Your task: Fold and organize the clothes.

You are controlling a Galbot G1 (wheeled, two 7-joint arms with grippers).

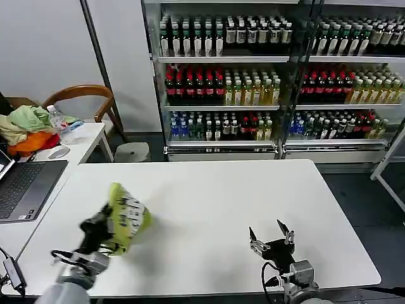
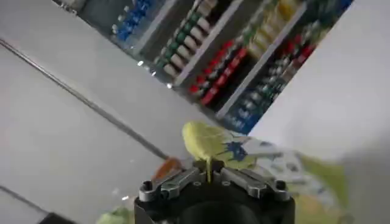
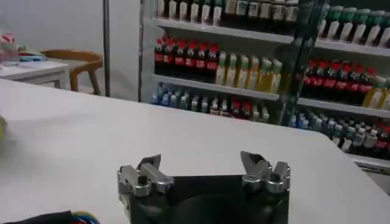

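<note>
My left claw [image 1: 107, 229], black with silvery fingers, grips the lime yellow-green T-shirt [image 1: 128, 217] with its large white printed graphic, above the plain white surface [image 1: 209, 209], while my right claw [image 1: 271, 239] shows black and silver too.

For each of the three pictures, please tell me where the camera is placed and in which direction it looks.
Head view: on the robot's head, looking forward and down at the white table; both arms show, the left tool holding the lime T-shirt, the right tool open.
Left wrist view: on the left arm, looking past the left tool, shut on the T-shirt.
Right wrist view: on the right arm, looking across the table past the right tool.
All views share the drink shelves.
</note>
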